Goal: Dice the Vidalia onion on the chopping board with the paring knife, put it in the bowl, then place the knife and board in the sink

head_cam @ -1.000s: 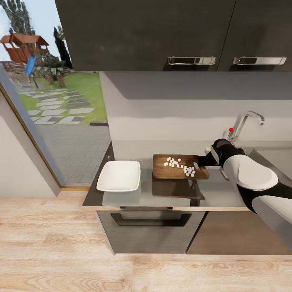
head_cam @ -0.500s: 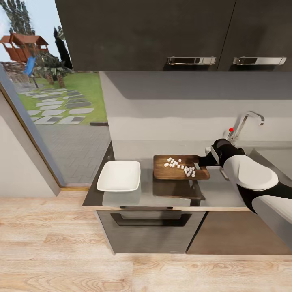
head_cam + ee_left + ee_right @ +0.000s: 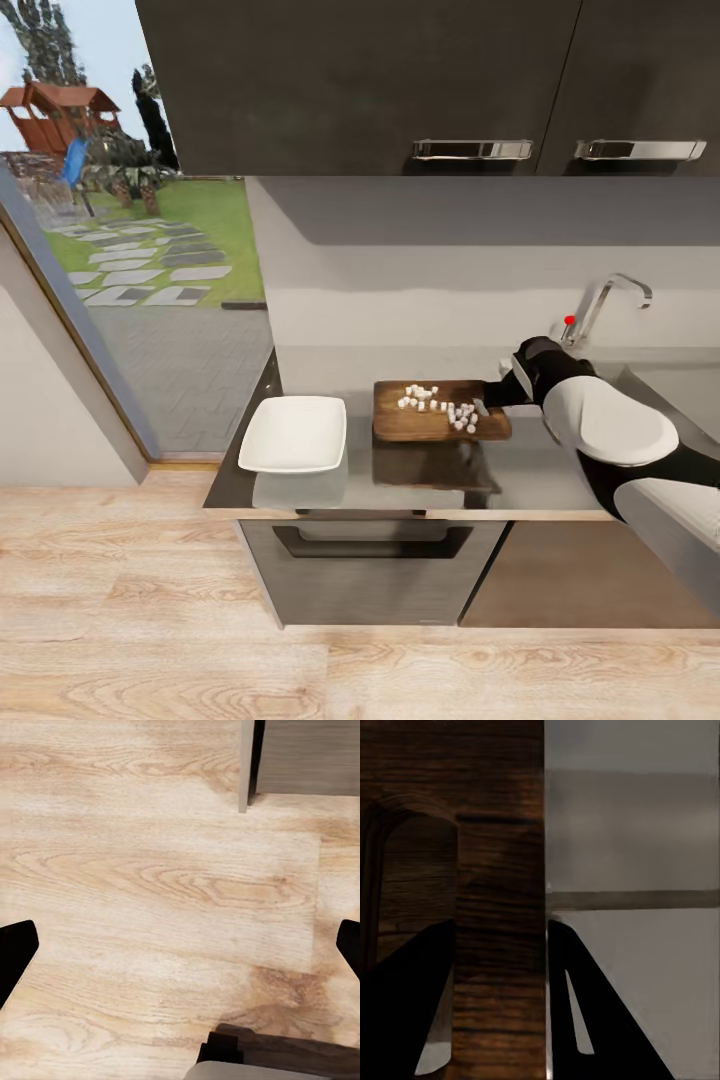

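My right gripper [image 3: 490, 397] clamps the handle end of the brown wooden chopping board [image 3: 440, 424], lifted over the grey steel countertop [image 3: 540, 480], tiny white diced onion [image 3: 437, 405] aboard; my left fingers [image 3: 15, 952] spread wide.

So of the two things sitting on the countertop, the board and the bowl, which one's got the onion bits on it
The chopping board, brown and held at its end by the right gripper, carries the diced onion. The white bowl beside it is empty.

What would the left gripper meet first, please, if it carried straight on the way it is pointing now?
Most likely the wooden floor: in the left wrist view the left gripper is open and points down at bare planks, with nothing between its fingers. A cabinet corner lies off to one side. Depth is hard to judge.
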You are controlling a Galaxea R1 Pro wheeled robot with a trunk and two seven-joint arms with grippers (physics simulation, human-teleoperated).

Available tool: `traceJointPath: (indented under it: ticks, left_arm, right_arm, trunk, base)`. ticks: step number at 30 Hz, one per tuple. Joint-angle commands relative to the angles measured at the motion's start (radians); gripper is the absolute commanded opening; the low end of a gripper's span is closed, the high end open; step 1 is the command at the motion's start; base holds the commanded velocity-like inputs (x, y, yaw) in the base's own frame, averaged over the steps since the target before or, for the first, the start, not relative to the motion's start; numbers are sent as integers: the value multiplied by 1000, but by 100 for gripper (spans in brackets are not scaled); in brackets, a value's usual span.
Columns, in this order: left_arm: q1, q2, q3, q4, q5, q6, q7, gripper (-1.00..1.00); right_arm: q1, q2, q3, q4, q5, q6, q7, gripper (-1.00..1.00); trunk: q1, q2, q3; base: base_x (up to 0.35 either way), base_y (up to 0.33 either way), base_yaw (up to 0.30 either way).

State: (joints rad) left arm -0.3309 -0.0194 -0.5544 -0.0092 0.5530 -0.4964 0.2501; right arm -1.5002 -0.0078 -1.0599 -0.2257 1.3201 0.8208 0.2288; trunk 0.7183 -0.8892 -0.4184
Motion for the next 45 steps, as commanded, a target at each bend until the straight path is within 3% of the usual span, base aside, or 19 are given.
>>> traceJointPath:
  ticks: [1, 8, 45]
  left_arm:
    - [0, 2, -9, 6, 3, -2, 6, 100]
    - [0, 8, -8, 46, 1, -5, 6, 100]
    - [0, 8, -8, 52, 0, -5, 4, 100]
  right_arm:
    - [-1, 6, -5, -2, 12, 0, 8, -100]
    - [0, 42, -5, -1, 11, -2, 7, -100]
    - [0, 46, 0, -1, 11, -2, 1, -100]
  trunk:
    - [0, -1, -1]
    - [0, -1, -1]
    - [-142, 258, 115]
  base:
    - [0, 0, 0]
    - [0, 0, 0]
    - [0, 0, 0]
